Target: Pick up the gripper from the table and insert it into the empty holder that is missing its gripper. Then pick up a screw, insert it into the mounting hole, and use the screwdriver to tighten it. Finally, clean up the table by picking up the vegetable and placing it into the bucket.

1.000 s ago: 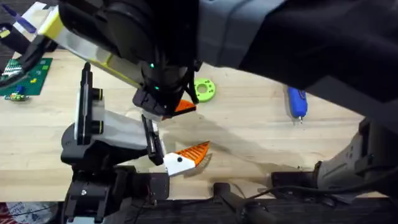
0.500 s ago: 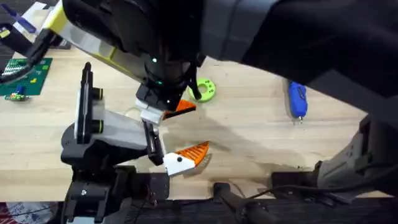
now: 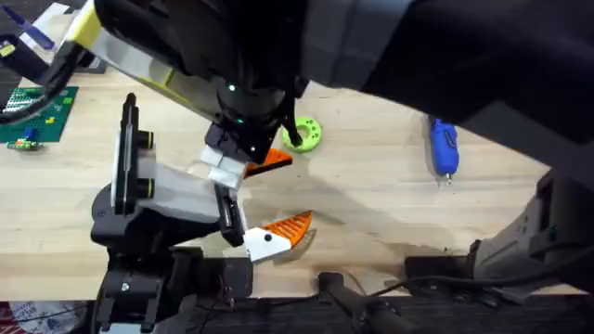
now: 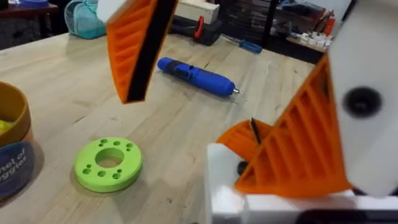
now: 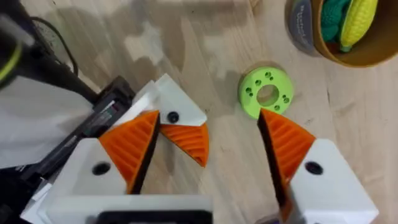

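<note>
Wood table (image 3: 371, 199) w/ screwdriver (image 3: 444, 151), green ring (image 3: 304, 133).

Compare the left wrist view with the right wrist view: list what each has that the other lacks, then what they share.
Left wrist, not right wrist: the blue screwdriver, lying on the wood beyond the ring. Right wrist, not left wrist: the holder, beside the loose part. Both: the green ring, the bucket and the gripper, an orange wedge on its white block.

Light wood table (image 3: 371, 199), cluttered bg.
</note>
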{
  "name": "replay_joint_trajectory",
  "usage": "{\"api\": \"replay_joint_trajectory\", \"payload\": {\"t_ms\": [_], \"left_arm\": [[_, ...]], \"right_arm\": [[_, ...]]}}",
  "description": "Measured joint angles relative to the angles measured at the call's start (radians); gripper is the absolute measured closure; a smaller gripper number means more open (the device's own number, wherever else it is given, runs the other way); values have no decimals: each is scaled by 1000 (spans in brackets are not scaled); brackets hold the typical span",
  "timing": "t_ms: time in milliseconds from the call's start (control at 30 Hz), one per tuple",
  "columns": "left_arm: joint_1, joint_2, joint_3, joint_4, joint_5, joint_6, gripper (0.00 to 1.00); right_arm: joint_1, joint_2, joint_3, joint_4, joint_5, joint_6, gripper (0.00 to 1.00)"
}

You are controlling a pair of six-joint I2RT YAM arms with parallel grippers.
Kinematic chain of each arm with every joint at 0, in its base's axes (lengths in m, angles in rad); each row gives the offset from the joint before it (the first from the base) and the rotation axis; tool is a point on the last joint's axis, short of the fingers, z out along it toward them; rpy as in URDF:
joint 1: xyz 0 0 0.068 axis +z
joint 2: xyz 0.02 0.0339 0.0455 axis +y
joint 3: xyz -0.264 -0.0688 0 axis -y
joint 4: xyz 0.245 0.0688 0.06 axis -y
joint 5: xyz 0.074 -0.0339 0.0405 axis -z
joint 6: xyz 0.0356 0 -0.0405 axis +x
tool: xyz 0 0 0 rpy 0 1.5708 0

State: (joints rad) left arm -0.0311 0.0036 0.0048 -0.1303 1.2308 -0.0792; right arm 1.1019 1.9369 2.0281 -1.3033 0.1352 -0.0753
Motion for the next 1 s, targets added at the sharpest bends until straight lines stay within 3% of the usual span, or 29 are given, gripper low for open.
{"api": "replay_joint_trajectory", "payload": {"t_ms": [333, 400, 500, 667, 1000], "left_arm": [[0, 0, 0, 0, 0, 0, 14], [1, 1, 0, 0, -3, -8, 148], [4, 2, 0, 3, -18, -7, 571], [9, 2, 0, 6, -33, -5, 966], [10, 2, 0, 7, -38, -2, 995]], "right_arm": [[0, 0, 0, 0, 0, 0, 27], [0, 0, 0, -3, -4, 0, 27], [2, -1, 4, -12, -26, -3, 27], [9, -12, 5, -33, -56, -7, 27], [13, -13, 5, -35, -58, -9, 24]]}}
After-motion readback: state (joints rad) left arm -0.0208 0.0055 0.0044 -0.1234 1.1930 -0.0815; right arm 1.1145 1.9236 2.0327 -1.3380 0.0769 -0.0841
